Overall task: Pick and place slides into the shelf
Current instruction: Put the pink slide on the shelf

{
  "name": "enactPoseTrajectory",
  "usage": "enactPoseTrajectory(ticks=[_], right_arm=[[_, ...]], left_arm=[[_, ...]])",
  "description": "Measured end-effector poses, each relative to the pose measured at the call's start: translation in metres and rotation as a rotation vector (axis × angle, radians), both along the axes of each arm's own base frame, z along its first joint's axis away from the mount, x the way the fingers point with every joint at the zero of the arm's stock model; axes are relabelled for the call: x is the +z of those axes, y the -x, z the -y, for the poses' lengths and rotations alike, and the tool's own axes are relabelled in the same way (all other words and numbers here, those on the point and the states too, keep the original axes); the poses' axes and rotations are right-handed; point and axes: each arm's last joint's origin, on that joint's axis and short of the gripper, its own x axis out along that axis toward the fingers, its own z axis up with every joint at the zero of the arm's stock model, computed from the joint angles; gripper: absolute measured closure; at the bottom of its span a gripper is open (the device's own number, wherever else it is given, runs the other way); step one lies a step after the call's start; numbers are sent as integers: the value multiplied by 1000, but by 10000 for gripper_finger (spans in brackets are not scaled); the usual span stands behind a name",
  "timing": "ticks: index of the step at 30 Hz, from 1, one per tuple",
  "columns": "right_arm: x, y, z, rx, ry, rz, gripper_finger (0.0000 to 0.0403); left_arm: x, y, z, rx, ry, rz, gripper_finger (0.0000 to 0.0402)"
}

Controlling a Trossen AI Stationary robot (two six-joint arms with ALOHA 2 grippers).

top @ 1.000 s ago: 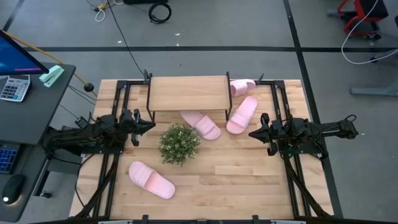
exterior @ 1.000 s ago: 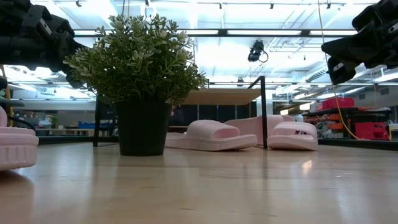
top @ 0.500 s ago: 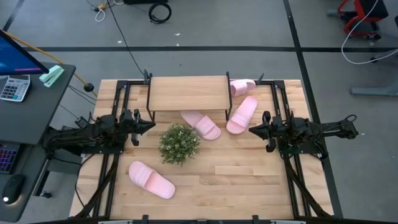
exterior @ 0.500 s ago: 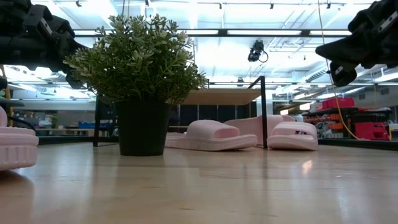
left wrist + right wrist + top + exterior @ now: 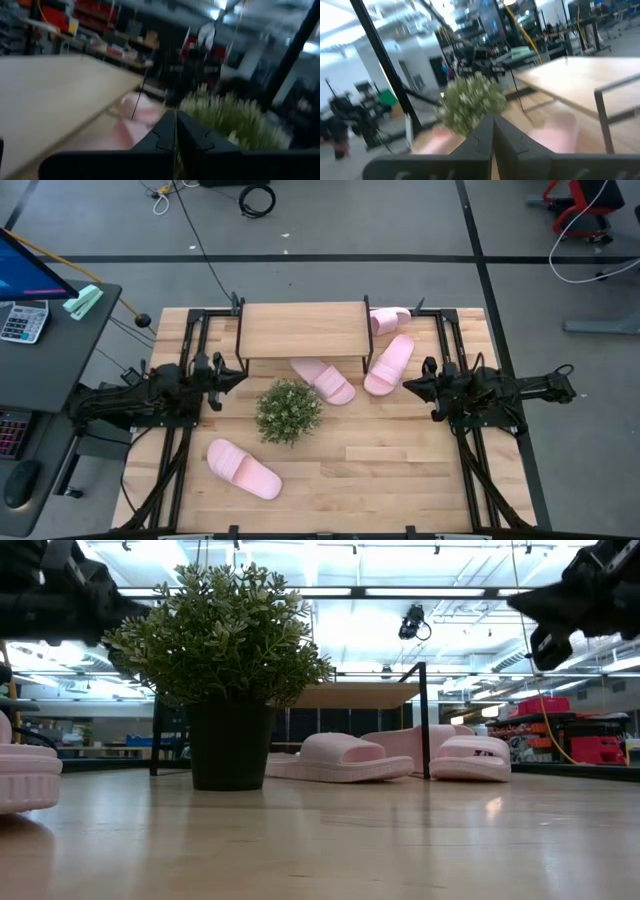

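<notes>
Pale pink slides lie on the table, all but one sole-down. One slide (image 5: 322, 380) is in front of the shelf (image 5: 300, 330), one slide (image 5: 389, 364) is right of it, and one slide (image 5: 390, 319) is by the shelf's far right leg, tipped on its side. Another slide (image 5: 243, 469) lies near the front left. The shelf stands on thin black legs at the table's far side. My left gripper (image 5: 238, 377) hangs shut above the left side, left of the plant, with nothing in it. My right gripper (image 5: 408, 383) hangs shut above the right side, near the right slide, also with nothing in it.
A bushy green plant (image 5: 289, 410) in a black pot (image 5: 229, 745) stands mid-table between the grippers and in front of the shelf. Black arm frames run along both table sides. Bare wood lies at the front right (image 5: 400, 470).
My right gripper has rolled about its own line and tipped its fingers upward, rising slightly. My left gripper has tipped its fingers up a little. Both stay shut, and no slide has moved.
</notes>
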Motion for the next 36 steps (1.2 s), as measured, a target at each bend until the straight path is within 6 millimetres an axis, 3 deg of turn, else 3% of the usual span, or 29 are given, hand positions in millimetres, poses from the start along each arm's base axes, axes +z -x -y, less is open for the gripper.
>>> enactPoseTrajectory(ticks=[5, 11, 16, 26, 36], right_arm=[[19, 4, 2, -37, -3, 49, 390], [64, 6, 3, -98, 89, -41, 389], [107, -1, 8, -190, 43, -131, 388], [218, -16, 22, -331, 76, -93, 386], [281, -41, 31, -266, 126, -313, 384]], left_arm=[[18, 4, -1, 31, 13, 73, 386], [55, 4, 1, 17, -133, 62, 395], [88, -8, -1, 28, -208, -3, 375], [190, -39, -6, 71, -337, 29, 385], [266, -59, -12, 67, -320, -110, 374]])
